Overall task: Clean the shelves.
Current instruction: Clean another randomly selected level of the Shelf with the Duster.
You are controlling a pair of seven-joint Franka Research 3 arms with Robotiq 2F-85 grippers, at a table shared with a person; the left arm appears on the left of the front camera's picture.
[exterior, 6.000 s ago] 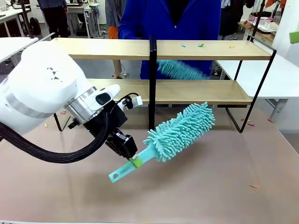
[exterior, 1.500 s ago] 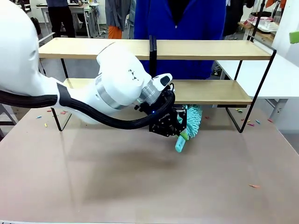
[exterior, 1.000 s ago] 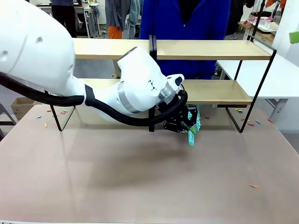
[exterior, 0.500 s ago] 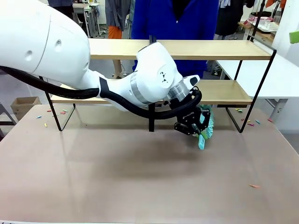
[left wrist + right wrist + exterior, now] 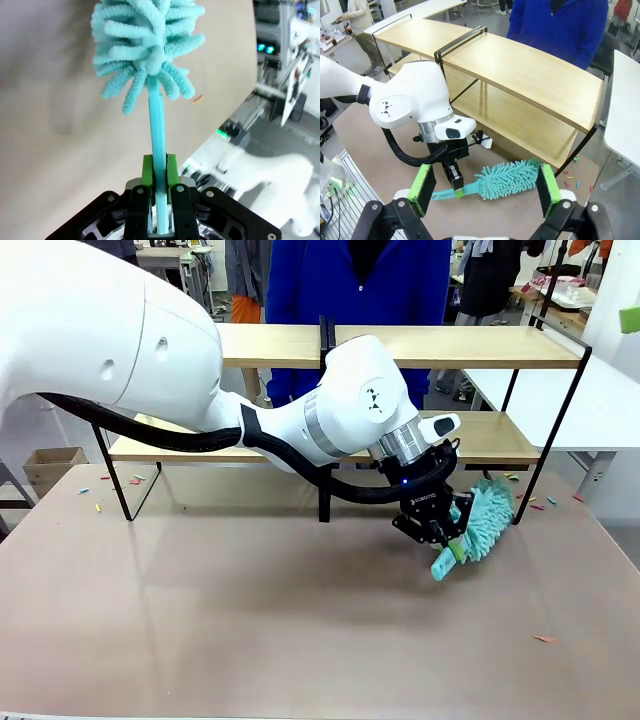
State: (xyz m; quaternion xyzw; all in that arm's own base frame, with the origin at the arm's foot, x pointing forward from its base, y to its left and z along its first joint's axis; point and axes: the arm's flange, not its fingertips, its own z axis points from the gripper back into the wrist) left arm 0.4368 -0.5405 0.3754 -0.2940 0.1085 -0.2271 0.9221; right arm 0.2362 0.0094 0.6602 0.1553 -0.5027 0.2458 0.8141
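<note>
Since 0.5 s ago the left end effector [image 5: 447,540] has swept further right along the counter [image 5: 200,620], carrying the duster [image 5: 482,521] with it. It is clenched on the thin, stiff teal handle just below the soft, light chenille head — a sound hold. The shelves [image 5: 480,347] stand just behind and above it, the lower board overhead. The right end effector [image 5: 485,192] is released — fingers spread wide, holding nothing.

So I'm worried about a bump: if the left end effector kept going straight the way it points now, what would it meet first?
Probably the tabletop past the duster it holds; the left end effector aims down across the handle at bare surface, though depth is unclear.
</note>
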